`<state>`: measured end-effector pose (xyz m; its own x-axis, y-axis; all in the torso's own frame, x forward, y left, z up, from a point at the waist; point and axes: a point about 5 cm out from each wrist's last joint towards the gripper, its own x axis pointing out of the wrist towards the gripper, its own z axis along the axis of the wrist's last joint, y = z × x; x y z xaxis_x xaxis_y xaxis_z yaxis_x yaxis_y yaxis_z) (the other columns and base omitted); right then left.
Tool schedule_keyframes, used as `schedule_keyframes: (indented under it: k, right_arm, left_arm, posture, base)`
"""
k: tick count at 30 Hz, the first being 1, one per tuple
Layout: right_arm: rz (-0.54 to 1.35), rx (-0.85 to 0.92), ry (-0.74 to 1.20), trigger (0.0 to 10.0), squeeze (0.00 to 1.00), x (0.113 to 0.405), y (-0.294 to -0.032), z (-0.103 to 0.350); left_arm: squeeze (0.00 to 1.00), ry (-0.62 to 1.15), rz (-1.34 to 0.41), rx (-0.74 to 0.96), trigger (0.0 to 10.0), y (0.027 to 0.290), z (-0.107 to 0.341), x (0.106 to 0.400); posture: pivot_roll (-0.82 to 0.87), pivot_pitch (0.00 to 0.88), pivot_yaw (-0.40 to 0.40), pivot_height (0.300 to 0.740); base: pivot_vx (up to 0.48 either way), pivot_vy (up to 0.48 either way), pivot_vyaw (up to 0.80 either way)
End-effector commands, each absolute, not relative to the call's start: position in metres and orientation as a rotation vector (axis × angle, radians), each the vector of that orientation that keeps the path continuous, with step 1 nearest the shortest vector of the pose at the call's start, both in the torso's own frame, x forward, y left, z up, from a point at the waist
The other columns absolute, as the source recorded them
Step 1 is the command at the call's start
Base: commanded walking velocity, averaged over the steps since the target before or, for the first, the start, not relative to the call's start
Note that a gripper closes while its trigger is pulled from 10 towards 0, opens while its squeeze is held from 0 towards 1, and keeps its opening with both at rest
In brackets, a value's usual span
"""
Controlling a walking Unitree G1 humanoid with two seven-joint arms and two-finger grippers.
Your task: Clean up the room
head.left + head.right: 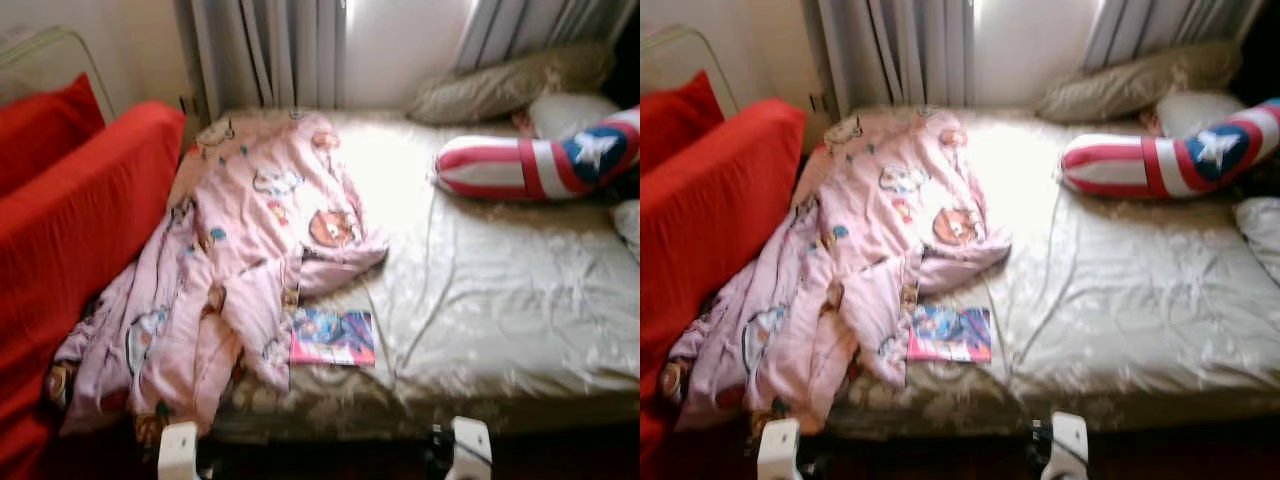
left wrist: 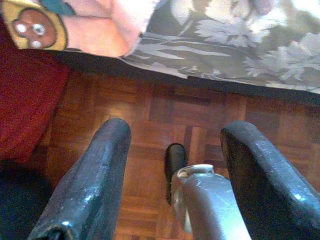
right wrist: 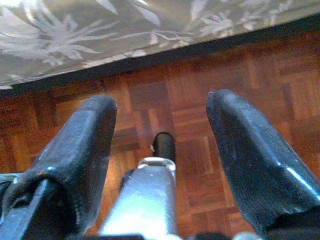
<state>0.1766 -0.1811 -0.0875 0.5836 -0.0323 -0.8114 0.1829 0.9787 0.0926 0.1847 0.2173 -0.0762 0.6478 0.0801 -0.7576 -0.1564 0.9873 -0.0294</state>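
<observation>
While the head views look down the length of the bed (image 1: 500,300), a pink blanket (image 1: 240,250) lies bunched over the bed's left half, spilling off the near left corner toward the floor. It is soft, creased, printed with cartoon figures. Just beside its lower fold, near the bed's front edge, a thin flat book (image 1: 333,337) with a bright glossy cover rests on the sheet. That sheet is pale, satiny and wrinkled, with a floral pattern along the front. At the bed's far right end lies a long bolster (image 1: 535,162) in red and white stripes with a white star on blue; behind it a grey-beige pillow (image 1: 510,85) leans below the curtains (image 1: 270,50). Against the bed's left side stands a red sofa (image 1: 70,230) of ribbed cloth.

Both arms hang low at the foot of the bed. What the head views leave dark, the wrist views show plainly: a floor (image 2: 165,115) of reddish-brown parquet blocks under the bed's overhanging floral sheet. Left gripper (image 2: 172,150): its two blunt black fingers stand spread apart, holding nothing, with a blanket corner and a round brown bear face above them. Right gripper (image 3: 160,122): fingers likewise parted and empty over the parquet.
</observation>
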Motion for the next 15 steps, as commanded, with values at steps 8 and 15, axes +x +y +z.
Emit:
schedule_keyframes:
  k: [8,15]
  right_arm:
    - [-0.111,0.138,0.931,10.0,0.0,0.1802,-0.182,-0.0857]
    - [-0.087,0.15,0.921,10.0,0.0,0.1853,-0.1828,-0.0832]
  left_arm:
    - [0.0,0.877,0.141,-0.096,10.0,0.217,-0.0787,0.1805]
    - [0.0,0.881,0.135,-0.104,10.0,0.2165,-0.0791,0.1802]
  posture:
    - [0.0,0.0,-0.019,0.74]
    - [0.0,0.0,-0.016,0.74]
  base:
    - [0.097,0.0,0.29]
    - [0.26,0.0,0.8]
